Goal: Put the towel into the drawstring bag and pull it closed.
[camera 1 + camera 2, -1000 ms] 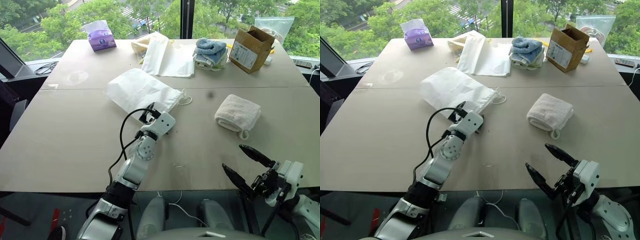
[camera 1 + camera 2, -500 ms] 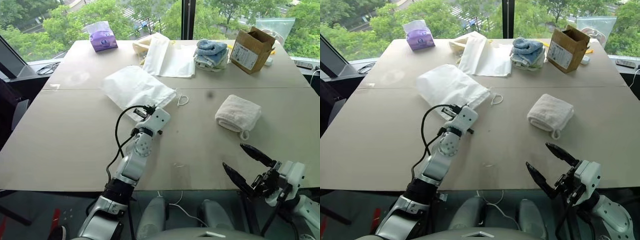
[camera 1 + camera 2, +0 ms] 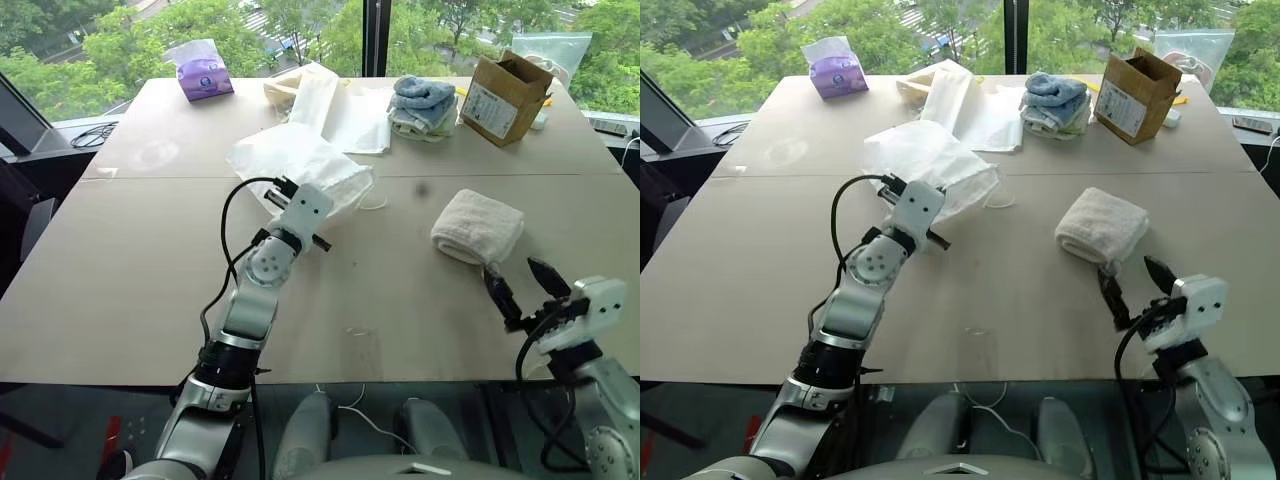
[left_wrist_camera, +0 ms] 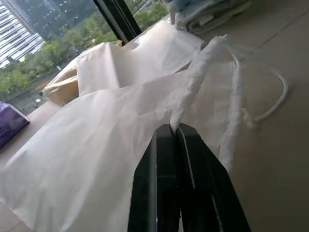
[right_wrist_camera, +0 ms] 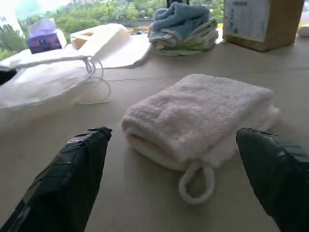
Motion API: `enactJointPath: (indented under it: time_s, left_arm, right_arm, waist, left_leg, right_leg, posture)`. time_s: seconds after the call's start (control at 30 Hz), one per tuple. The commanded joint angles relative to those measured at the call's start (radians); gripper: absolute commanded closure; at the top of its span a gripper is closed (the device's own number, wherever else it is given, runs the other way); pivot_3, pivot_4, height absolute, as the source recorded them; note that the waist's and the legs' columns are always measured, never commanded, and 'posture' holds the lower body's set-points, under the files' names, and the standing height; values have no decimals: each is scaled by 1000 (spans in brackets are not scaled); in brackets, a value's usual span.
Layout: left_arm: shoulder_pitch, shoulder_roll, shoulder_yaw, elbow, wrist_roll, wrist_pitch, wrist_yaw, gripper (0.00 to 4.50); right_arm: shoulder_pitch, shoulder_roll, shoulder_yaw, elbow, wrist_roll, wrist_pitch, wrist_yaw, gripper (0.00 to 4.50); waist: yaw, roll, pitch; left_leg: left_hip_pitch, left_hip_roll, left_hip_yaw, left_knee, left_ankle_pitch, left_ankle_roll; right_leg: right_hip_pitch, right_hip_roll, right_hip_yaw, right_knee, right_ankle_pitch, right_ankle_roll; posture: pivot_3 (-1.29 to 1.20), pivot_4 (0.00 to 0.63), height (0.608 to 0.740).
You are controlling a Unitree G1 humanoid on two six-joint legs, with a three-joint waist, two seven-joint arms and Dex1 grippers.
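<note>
Two grippers of mine are over the table (image 3: pixel 120 300). My left gripper (image 4: pixel 175 129) is clenched on a fold of the drawstring bag (image 3: pixel 300 165), pinching the thin white fabric near its gathered mouth, so that part of the bag is lifted and bunched above the tabletop, a little left of the frame's centre in the head view. Its white cords (image 3: pixel 372 200) trail in a loop on the table just to the right of the bag. My right gripper (image 3: pixel 522 284) sits at the lower right of the frame with its fingers (image 5: pixel 72 169) spread wide, holding nothing. The towel (image 3: pixel 477 225), folded and fluffy, lies flat on the table right of centre, directly ahead of those spread fingers, with its small loop (image 5: pixel 195 182) pointing toward them; towel and fingers are apart. At the upper part of the frame sit a purple tissue pack (image 3: pixel 203 75), smooth white bags (image 3: pixel 335 110), a pile of blue and pale towels (image 3: pixel 422 105) and a cardboard box (image 3: pixel 503 95).
</note>
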Motion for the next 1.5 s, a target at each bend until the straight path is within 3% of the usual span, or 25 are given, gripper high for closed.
enactJointPath:
  time_s: [0.03,0.2,0.4,0.63,0.9,1.0,1.27,1.4,1.5]
  left_arm:
    - [-44,20,57,-54,-62,81,-51,4476]
    - [-122,6,75,-77,-142,218,-98,4476]
    - [-189,35,80,-74,-172,261,-126,4476]
    - [-198,54,99,-100,-185,292,-110,4476]
    - [-217,41,125,-98,-224,344,-100,4476]
    - [-220,45,122,-86,-227,339,-100,4500]
    - [-223,53,121,-83,-248,348,-102,4500]
    - [-225,51,123,-77,-262,355,-99,4500]
    - [-229,36,140,-70,-287,376,-93,4500]
  right_arm:
    - [-104,-69,-126,57,268,231,-128,0]
    - [-357,-165,-163,283,459,469,-239,0]
    - [-564,-162,-128,531,433,570,-273,0]
    - [-617,-125,-73,610,388,664,-253,0]
    - [-676,-39,-142,683,485,736,-200,0]
    - [-684,-32,-126,722,440,723,-175,803]
    - [-681,-24,-96,715,358,710,-140,4456]
    - [-693,3,-137,700,386,701,-140,4456]
    - [-713,46,-198,656,496,713,-132,4456]
  waist:
    - [0,0,0]
    - [-1,0,1]
    - [-1,-1,1]
    - [-5,-2,2]
    - [-34,-3,2]
    - [-40,-3,2]
    - [-43,-5,1]
    - [-43,-6,1]
    - [-44,-6,2]
  left_leg:
    - [0,0,0,0,0,0]
    - [0,0,0,0,-2,4]
    - [-1,0,4,0,-2,4]
    - [-2,0,5,-1,-1,2]
    - [0,2,4,0,-3,5]
    - [0,2,4,-1,-3,5]
    - [0,2,4,-1,-3,5]
    - [0,2,4,1,-3,5]
    - [0,3,4,1,-3,5]
  right_leg:
    - [0,0,0,0,0,0]
    - [0,1,-1,0,0,0]
    - [-1,1,-1,0,0,0]
    - [-1,1,2,-2,0,0]
    - [-1,4,4,0,0,0]
    - [-1,4,4,0,0,0]
    - [-1,4,4,0,0,0]
    - [-1,4,4,0,0,0]
    - [-1,4,5,0,0,0]
  posture:
    - [0,150,740]
    - [0,150,740]
    - [0,150,740]
    - [0,150,740]
    - [0,150,740]
    - [0,150,740]
    - [0,150,740]
    - [0,150,740]
    - [0,150,740]
